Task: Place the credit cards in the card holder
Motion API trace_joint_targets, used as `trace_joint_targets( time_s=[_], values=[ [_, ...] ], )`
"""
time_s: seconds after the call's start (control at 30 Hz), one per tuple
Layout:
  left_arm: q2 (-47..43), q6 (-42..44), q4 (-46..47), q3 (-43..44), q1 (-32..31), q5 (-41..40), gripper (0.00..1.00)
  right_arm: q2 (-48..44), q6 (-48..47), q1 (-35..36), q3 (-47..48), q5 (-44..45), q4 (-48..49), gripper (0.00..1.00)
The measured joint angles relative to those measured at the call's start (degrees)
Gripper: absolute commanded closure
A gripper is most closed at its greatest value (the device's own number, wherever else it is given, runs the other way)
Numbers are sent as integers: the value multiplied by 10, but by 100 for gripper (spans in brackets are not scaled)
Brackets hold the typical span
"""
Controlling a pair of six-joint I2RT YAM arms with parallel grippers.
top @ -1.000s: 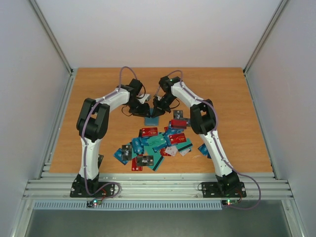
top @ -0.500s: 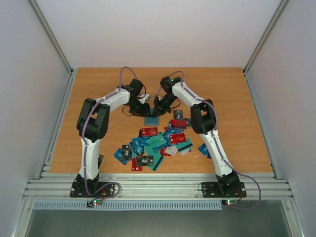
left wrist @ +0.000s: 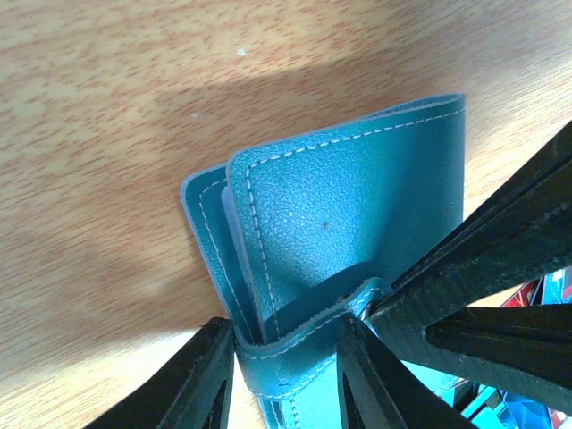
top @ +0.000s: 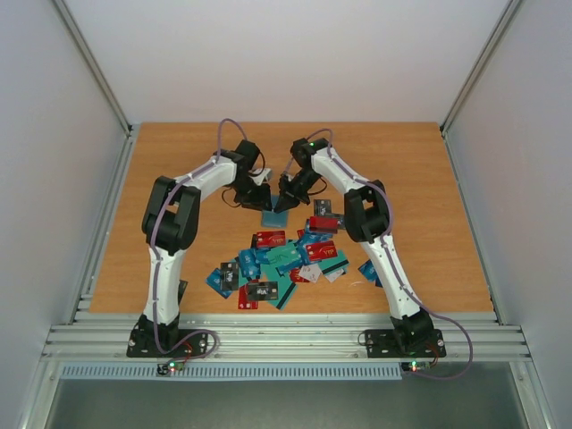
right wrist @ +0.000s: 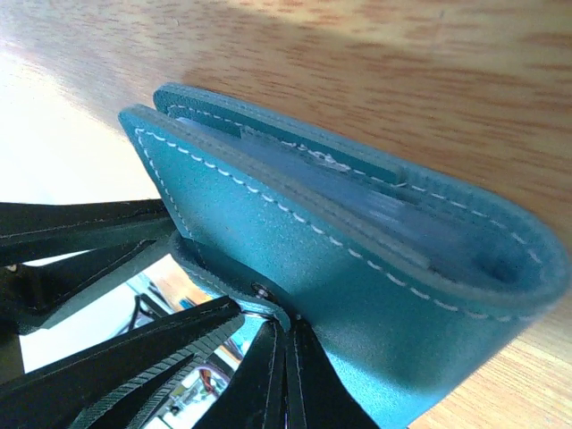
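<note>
**A:** What does the overhead view give that the wrist cameras don't?

**B:** The whole layout. There is one wooden table and two arms, the left arm and the right arm, bending inward to meet over a single card holder. On the holder's near side, toward the arm bases, the credit cards lie in one loose heap of red, teal, blue and black. They overlap too much for a sure count, but there are well over a dozen.

**A:** And close up?

**B:** Only there do you see the holder's surface: dull teal grained leather with pale stitching along the edges. It is folded with its leaves slightly parted, and something pale blue sits between them. I can't tell whether it rests on the wood or is lifted.

**A:** The claws?

**B:** The left gripper straddles the holder's folded edge, and leather fills the gap between its fingers, so it has hold. The right gripper has its jaws almost together, nipping the holder's front flap just beside the left's fingers.
</note>
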Motion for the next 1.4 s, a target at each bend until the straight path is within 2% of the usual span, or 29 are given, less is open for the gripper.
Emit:
trace_joint_targets(
  time_s=[0.4,0.77,1.03,1.4],
  values=[
    [29,1,-43,45,0,-10,67,31,38,0,62,0,-43,94],
    [43,-1,-72,73,0,-12,63,34,44,1,76,9,-53,89],
    [44,-18,-73,76,-2,-9,55,21,42,4,75,42,-54,80],
    [7,-30,-73,75,-1,-22,51,-16,13,4,69,101,-57,66]
  ],
)
